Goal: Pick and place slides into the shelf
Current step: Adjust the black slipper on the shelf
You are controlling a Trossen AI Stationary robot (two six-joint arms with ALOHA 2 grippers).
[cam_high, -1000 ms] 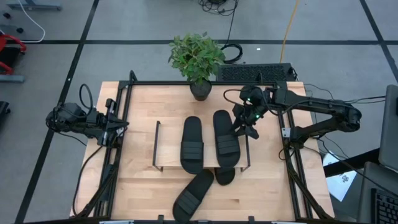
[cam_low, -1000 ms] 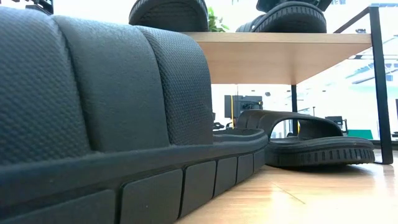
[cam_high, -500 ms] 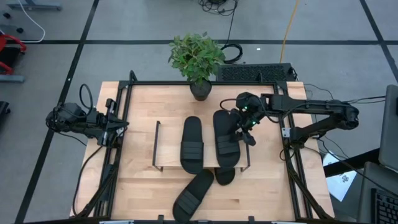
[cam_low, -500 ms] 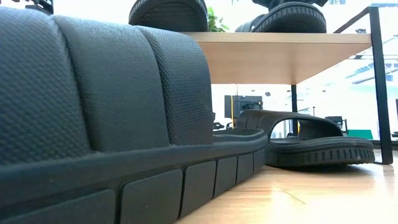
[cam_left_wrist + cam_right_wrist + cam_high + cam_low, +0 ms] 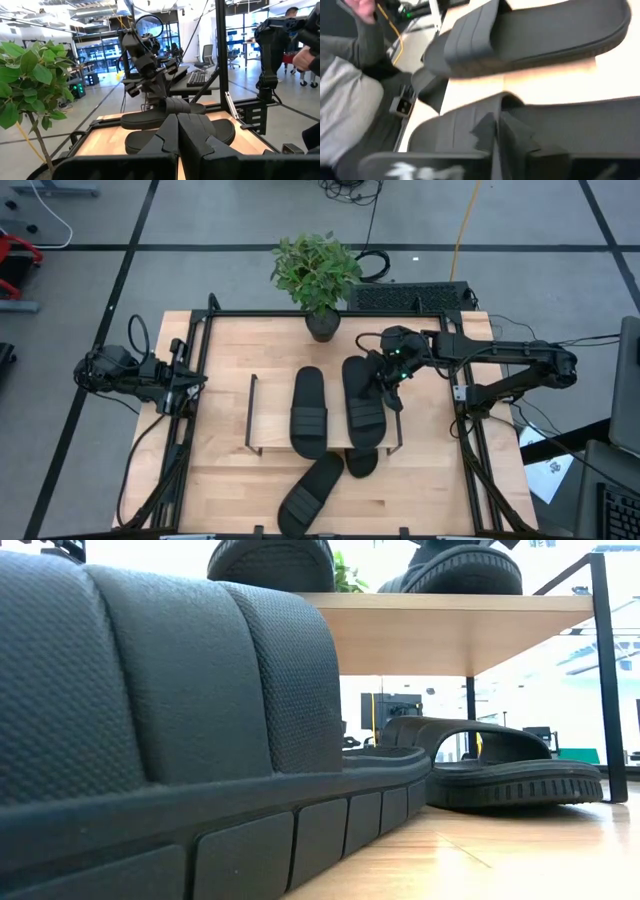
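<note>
Two black slides lie side by side on the shelf's board (image 5: pixel 270 415), a left one (image 5: pixel 310 412) and a right one (image 5: pixel 364 405). A third slide (image 5: pixel 311 493) lies slantwise on the table in front of the shelf. A fourth slide (image 5: pixel 361 463) lies under the shelf's near edge and also shows in the low view (image 5: pixel 500 775). My right gripper (image 5: pixel 386 387) is shut at the right slide's right side. My left gripper (image 5: pixel 192 383) waits shut and empty at the table's left edge; its own view shows its fingers together (image 5: pixel 177 135). My right gripper's shut fingers (image 5: pixel 512 137) lie against the right slide's footbed (image 5: pixel 555 125) just behind its strap (image 5: pixel 465 125), at its right rim. They come slanting down from the table's right side. The slide lies flat on the shelf board.
A potted plant (image 5: pixel 317 275) stands at the table's far edge, with a black mesh-topped thing behind it to the right. The shelf's black wire end frames (image 5: pixel 251 412) stand at both its ends. A person's hand and sleeve (image 5: pixel 350 100) show beyond the table.
My right gripper has gone toward the table's left edge, from beside the shelf's right end frame onto the right slide's right side. The slides stay where they were.
</note>
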